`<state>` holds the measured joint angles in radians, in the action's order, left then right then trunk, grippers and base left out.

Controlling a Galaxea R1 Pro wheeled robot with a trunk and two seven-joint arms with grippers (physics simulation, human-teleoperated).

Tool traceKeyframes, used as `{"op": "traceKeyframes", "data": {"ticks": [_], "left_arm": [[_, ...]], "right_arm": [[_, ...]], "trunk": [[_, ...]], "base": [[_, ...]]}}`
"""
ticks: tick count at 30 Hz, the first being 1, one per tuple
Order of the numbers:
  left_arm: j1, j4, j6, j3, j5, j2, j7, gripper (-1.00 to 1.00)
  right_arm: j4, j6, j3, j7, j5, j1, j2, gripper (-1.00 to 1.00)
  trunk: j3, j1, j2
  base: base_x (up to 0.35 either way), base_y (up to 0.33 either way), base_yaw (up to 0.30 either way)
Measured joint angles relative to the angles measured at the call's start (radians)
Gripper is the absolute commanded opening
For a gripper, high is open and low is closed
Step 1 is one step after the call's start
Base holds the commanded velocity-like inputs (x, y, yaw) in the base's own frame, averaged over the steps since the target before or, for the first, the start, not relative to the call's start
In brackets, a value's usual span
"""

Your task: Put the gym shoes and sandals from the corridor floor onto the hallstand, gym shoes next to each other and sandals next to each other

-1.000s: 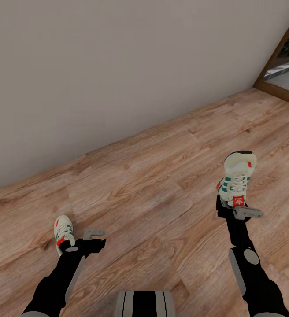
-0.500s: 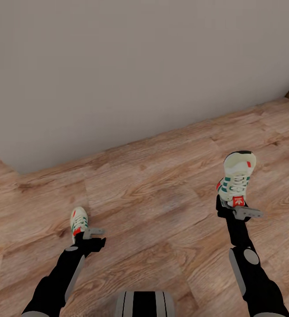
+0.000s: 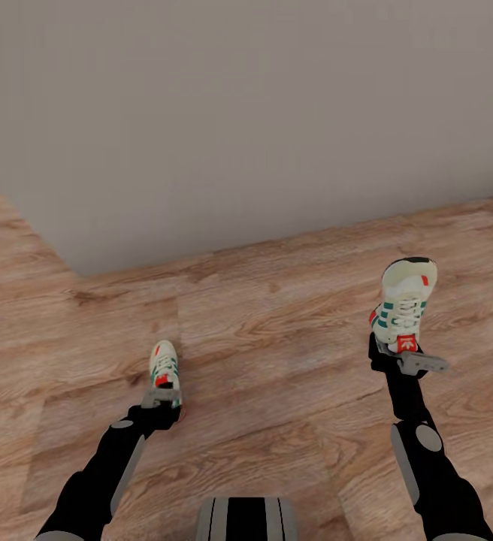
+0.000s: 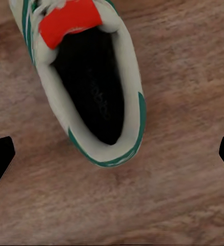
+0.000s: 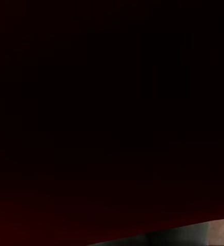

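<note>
Right end effector (image 3: 398, 353): we see it pinching a cream laced sneaker (image 3: 404, 302).
Left end effector (image 3: 161, 398): spread above another sneaker (image 4: 86, 77) on wood-grain floor (image 3: 276, 391).

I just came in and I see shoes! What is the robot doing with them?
The robot is picking shoes up off the wooden floor. Its right hand is shut on one white sneaker and holds it up in the air. The other sneaker lies on the floor by the grey wall. The left hand hangs just above that sneaker's heel end, open, with nothing in it. No shoe rack can be seen here.
</note>
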<state>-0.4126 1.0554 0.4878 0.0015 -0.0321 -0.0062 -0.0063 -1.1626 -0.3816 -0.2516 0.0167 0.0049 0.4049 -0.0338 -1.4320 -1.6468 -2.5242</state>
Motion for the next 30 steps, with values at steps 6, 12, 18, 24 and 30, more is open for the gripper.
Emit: {"op": "traceKeyframes", "data": {"ticks": [6,12,18,24,30], "left_arm": [[0.0,0.0,0.0,0.0,0.001,0.0,0.0,1.0],[0.0,-0.001,0.0,0.0,0.001,0.0,0.0,1.0],[0.0,-0.002,0.0,0.0,0.001,0.0,0.0,1.0],[0.0,-0.002,0.0,0.0,0.001,0.0,0.0,1.0],[0.0,-0.002,0.0,0.0,0.0,0.0,0.0,1.0]], "right_arm": [[0.0,0.001,0.0,0.0,0.0,0.0,0.0,-1.0],[0.0,0.0,0.0,0.0,0.005,0.0,0.0,-1.0],[0.0,0.0,0.0,0.001,-0.001,0.0,0.0,-1.0],[0.0,0.0,0.0,-0.001,-0.002,0.0,0.0,-1.0],[0.0,0.0,0.0,-0.001,0.002,0.0,0.0,-1.0]], "trunk": [[0.0,0.0,0.0],[0.0,0.0,0.0],[0.0,0.0,0.0],[0.0,0.0,0.0],[0.0,0.0,0.0]], "base": [[0.0,0.0,0.165],[0.129,-0.091,0.017],[0.266,-0.19,0.001],[0.099,-0.077,0.08],[0.009,-0.007,0.269]]}}
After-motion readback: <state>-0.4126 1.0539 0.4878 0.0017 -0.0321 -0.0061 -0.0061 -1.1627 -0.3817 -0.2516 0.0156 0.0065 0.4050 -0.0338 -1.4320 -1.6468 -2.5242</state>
